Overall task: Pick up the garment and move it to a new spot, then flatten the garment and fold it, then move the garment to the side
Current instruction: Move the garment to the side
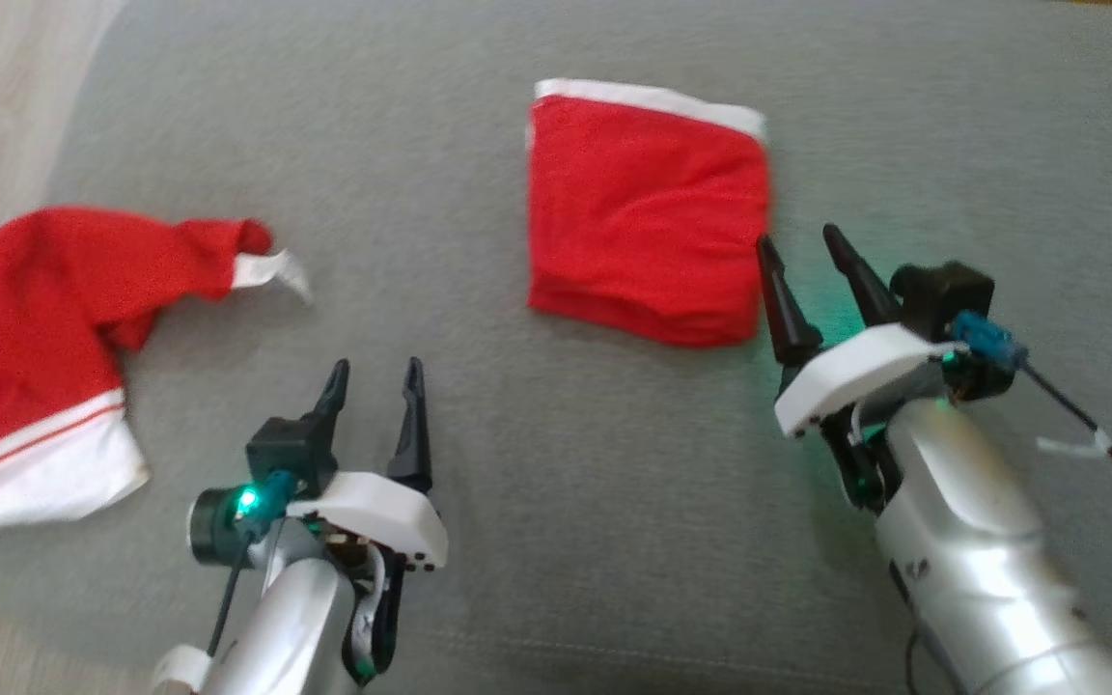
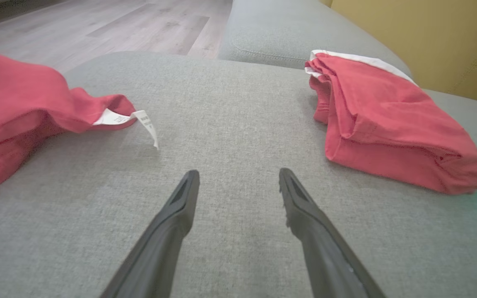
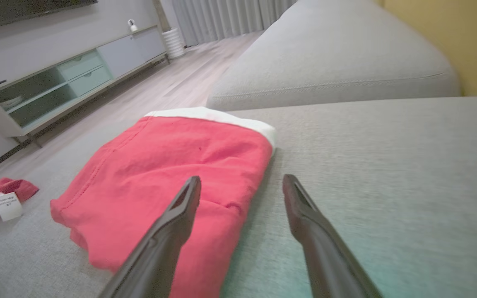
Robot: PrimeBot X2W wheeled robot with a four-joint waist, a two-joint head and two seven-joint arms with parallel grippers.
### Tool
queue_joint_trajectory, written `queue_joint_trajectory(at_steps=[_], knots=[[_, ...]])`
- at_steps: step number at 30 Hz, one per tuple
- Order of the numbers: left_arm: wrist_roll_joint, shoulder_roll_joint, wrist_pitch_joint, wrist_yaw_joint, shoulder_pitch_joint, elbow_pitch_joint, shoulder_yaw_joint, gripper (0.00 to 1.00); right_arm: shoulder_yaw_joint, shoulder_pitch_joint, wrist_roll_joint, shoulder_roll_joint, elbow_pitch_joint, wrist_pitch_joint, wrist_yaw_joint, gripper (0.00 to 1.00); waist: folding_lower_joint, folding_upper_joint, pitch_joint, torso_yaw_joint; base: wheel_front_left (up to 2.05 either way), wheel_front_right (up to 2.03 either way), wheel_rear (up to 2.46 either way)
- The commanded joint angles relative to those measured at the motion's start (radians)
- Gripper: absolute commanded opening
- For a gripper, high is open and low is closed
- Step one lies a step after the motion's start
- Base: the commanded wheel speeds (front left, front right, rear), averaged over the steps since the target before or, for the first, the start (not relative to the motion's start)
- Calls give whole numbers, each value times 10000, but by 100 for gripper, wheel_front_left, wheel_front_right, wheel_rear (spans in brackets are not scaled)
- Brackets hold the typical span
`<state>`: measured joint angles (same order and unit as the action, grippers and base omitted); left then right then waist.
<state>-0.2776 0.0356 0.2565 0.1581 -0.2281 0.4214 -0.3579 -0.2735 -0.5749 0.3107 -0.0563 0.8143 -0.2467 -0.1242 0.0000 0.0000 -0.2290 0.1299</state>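
Note:
A red garment with a white band lies folded into a thick square on the grey sofa cushion. My right gripper stands open at its right edge, one finger over the cloth and one beside it, gripping nothing. In the right wrist view the folded garment lies under the left finger of the open gripper. My left gripper is open over bare cushion, apart from the fold; its wrist view shows the gripper with the folded garment off to the right.
A second red and white garment lies rumpled at the cushion's left edge, its label hanging out. Wooden floor lies beyond the cushion. Another sofa cushion and a low TV cabinet stand farther off.

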Motion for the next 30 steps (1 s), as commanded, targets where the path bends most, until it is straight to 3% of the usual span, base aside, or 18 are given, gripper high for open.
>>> queue_joint_trajectory(at_steps=[1,10,11,12,13,17,21,30], knots=[[-95,146,53,29,-333,-349,159,100,-208,-408,89,60,79,-48,-65,100,0,0,-429,572,0,0,0],[-329,146,53,155,-499,-490,-136,100,393,-1870,260,60,2336,37,-65,100,0,0,-955,1200,0,0,0],[-346,146,53,163,-518,-518,-130,100,337,-1960,367,60,2494,117,-65,93,0,0,-1004,1209,0,0,0],[-357,146,53,176,-528,-547,-114,100,224,-2050,450,60,2611,178,-65,29,0,0,-1053,1199,0,0,0],[-363,146,53,187,-531,-566,-94,100,47,-2123,532,60,2662,209,-65,0,0,0,-1090,1175,0,0,0],[-316,146,53,191,-541,-556,-12,100,-359,-2255,934,60,2648,173,-65,0,0,0,-1116,930,0,0,0],[-178,146,53,158,-578,-535,154,100,-751,-2276,1327,60,2481,-14,-65,0,0,0,-949,205,0,0,0],[395,146,53,-117,-898,-368,662,100,-1710,-1807,2199,60,1750,-140,-65,0,0,0,-636,-2663,0,0,0]])
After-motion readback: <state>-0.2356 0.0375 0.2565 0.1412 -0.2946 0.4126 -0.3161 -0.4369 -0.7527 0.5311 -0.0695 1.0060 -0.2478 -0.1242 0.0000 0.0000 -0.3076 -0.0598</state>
